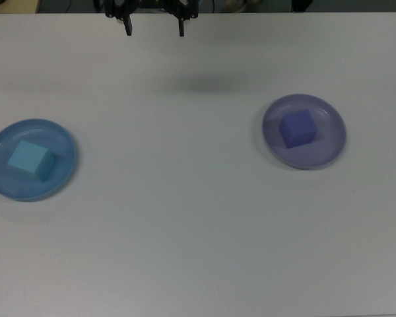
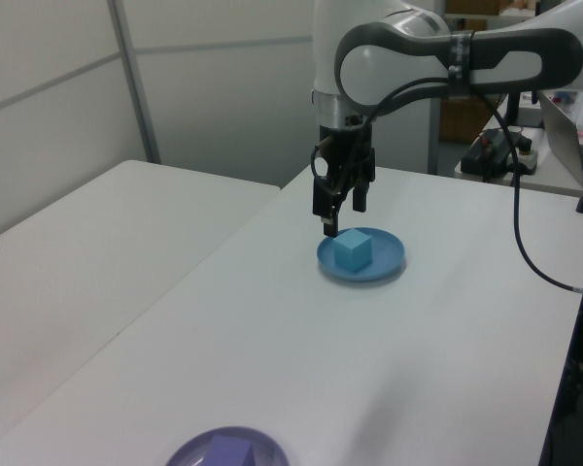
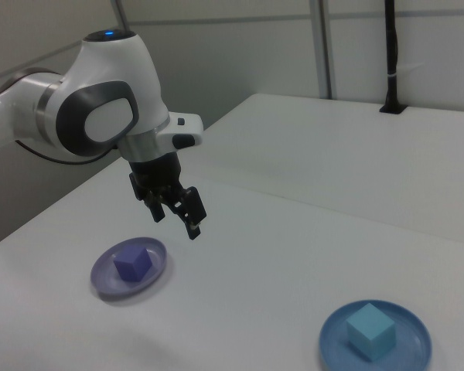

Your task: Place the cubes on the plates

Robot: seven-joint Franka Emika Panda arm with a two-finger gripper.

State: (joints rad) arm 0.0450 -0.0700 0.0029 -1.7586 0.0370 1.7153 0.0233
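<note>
On the white table (image 1: 198,231), both cubes already sat on plates: in the top view the cyan cube (image 1: 30,159) lay on the blue plate (image 1: 65,142) at nine o'clock, and the purple cube (image 1: 297,128) lay on the lavender plate (image 1: 331,142) at about two o'clock, the two plates well apart. The gripper (image 1: 154,28) hung above the table at twelve o'clock in the top view, its fingers apart and holding nothing; in the left view it stood just beside the blue plate, clear of the cube. The task looked finished, so I judged the step in hand to be a retreat, best done by lifting straight up and away so no finger clipped a rim or cube. No brand, label or writing could be read anywhere.
</note>
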